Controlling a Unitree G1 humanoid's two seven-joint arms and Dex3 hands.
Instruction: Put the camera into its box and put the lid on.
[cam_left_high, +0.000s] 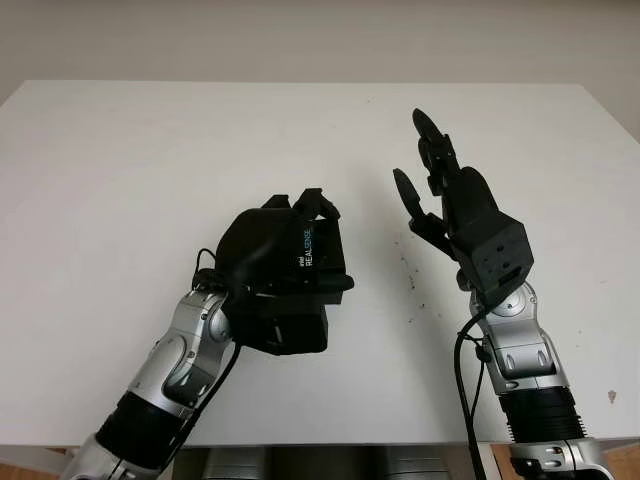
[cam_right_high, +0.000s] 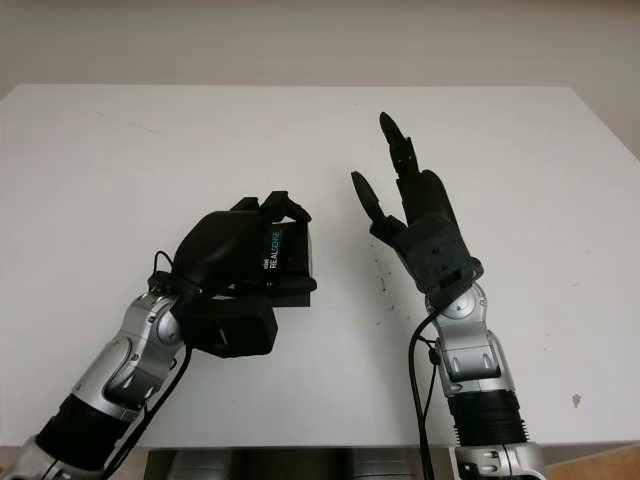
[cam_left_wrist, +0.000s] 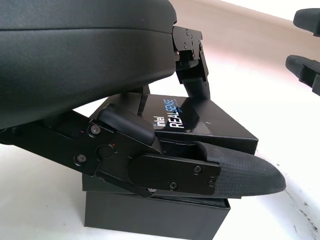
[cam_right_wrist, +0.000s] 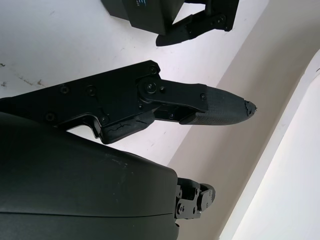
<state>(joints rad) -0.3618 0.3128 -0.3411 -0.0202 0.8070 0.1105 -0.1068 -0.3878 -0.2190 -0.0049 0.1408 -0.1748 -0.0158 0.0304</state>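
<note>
From the head views, my left hand is closed over the lid, the black one with the white lettering, and holds it on top of the box, which sits under my palm on the white worktop. The lid looks tilted and shifted off the box, so I judge the closing step under way but not finished. I cannot see the camera; I take it to be inside the box, though I cannot tell. My right hand is open, raised above the worktop just beside the lid, holding nothing. In my left wrist view, my finger lies along the lid's edge and the lid overhangs the box below it, not yet seated. In my right wrist view, the lid's corner appears above my finger. Count: one box, one lid, two hands.
</note>
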